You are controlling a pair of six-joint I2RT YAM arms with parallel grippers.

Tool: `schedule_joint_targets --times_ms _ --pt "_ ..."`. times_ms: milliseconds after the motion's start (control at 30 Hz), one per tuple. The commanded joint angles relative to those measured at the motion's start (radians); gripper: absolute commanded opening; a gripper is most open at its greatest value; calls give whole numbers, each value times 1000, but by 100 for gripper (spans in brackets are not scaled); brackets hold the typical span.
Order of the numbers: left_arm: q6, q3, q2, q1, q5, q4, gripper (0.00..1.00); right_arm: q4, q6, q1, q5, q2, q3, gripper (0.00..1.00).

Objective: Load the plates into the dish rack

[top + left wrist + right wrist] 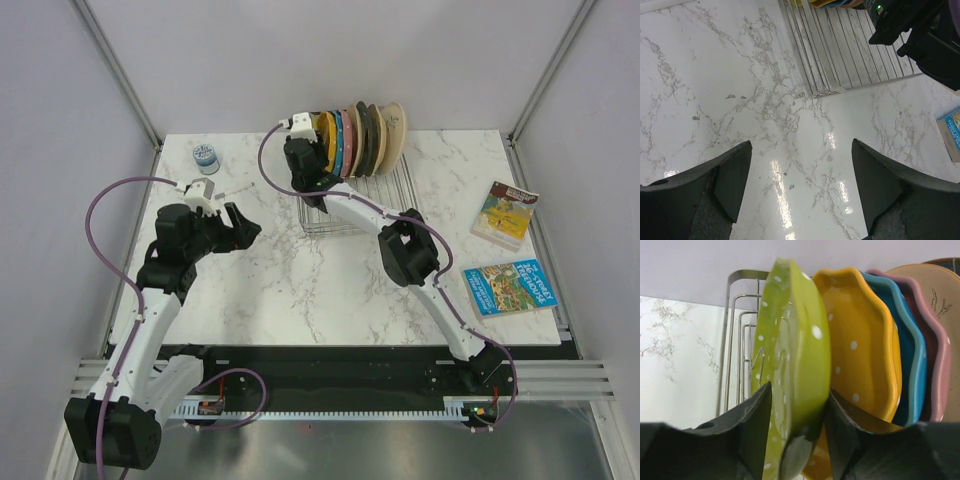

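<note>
Right claw (797, 434) is opening around the lower rim of the lime green plate (795, 340), which stands upright at the left end of the row in the dish rack (735, 325). Orange plate (860, 350), blue plate (914, 360) and pink plate (939, 355) stand close to its right. Left claw (800, 185) hangs open over bare bench (705, 75), below the rack's corner.

readable text: none | upper book (505, 213) title: too small | lower book (508, 286) title: too small
</note>
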Motion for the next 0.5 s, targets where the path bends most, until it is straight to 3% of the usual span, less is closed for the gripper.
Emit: schedule_joint_targets --times_ms 0,233,333,467 --pt "-35 23 -3 6 38 44 87 102 -126 4 100 -59 -59 57" --pt "-35 9 -27 6 37 67 87 254 -227 42 131 -189 -235 60" --pt "-13 6 -35 6 12 76 88 414 -323 74 123 -287 -345 71" --pt "19 1 -40 6 -12 107 100 507 -428 109 112 -384 -387 82"
